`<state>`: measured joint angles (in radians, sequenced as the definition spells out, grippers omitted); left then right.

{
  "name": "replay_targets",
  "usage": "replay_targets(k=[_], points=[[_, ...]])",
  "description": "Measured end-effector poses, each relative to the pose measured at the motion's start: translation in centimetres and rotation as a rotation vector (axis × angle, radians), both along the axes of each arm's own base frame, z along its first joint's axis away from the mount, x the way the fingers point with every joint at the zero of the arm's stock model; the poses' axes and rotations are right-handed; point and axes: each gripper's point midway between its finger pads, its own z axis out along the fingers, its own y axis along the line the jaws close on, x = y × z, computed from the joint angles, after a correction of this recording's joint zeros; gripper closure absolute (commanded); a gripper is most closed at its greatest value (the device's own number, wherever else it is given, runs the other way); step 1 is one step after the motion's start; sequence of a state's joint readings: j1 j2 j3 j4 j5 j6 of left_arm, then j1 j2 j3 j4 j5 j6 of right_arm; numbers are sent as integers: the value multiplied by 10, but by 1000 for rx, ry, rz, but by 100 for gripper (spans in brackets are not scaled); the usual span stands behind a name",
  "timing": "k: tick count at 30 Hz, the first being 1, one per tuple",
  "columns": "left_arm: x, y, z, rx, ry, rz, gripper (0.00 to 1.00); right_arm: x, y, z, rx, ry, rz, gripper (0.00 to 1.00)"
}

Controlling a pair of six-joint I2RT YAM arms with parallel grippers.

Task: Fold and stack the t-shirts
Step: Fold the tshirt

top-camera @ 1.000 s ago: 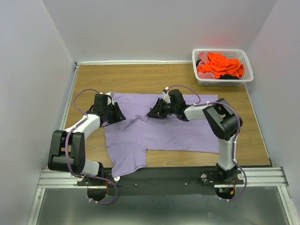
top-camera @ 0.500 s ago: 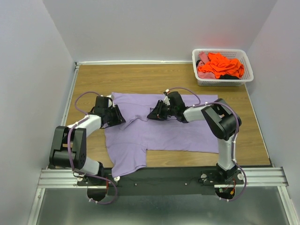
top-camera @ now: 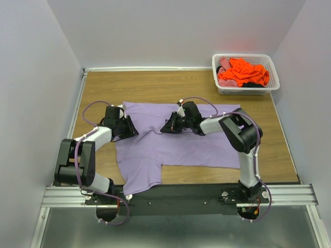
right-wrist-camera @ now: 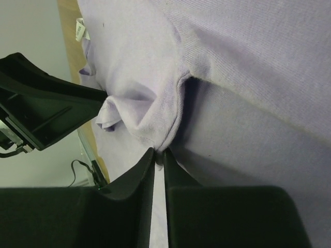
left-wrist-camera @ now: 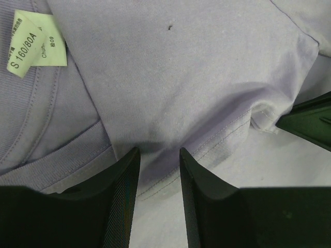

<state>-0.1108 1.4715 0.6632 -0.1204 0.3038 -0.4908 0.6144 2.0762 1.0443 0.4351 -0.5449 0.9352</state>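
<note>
1. Lavender t-shirt (top-camera: 176, 147): it lies spread across the middle of the worktop (top-camera: 150, 85), with one sleeve reaching the near edge. The collar, bearing a white neck label (left-wrist-camera: 36, 44), lies toward the far left.
2. Left gripper (top-camera: 125, 126): it sits low over the shirt's far-left part, beside the collar. In the left wrist view (left-wrist-camera: 159, 152) the jaws stand a narrow gap apart. Their tips straddle a stitched hem, and the cloth puckers toward the gap. Nothing is clamped between them.
3. Right gripper (top-camera: 168, 126): it sits low over the far middle of the shirt, near the left gripper but apart from it. In the right wrist view (right-wrist-camera: 159, 152) the jaws are almost closed, leaving only a slit. They pinch a raised fold of the lavender cloth at their tips.
4. White basket (top-camera: 245, 91): it stands at the far right corner, well apart from the spread shirt. It holds a crumpled orange t-shirt (top-camera: 243, 72) with a pink t-shirt (top-camera: 224, 63) at its far-left side.
</note>
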Motion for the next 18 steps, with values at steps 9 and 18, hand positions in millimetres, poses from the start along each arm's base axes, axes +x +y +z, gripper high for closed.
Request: replay_targets(k=[9,18], points=[[1,1,0,6,-1,5,55,-8,-7,-6,-61,16,30,98],[0,5,0,34,16,8,55,-10,-25,-1,-125,6,53,98]])
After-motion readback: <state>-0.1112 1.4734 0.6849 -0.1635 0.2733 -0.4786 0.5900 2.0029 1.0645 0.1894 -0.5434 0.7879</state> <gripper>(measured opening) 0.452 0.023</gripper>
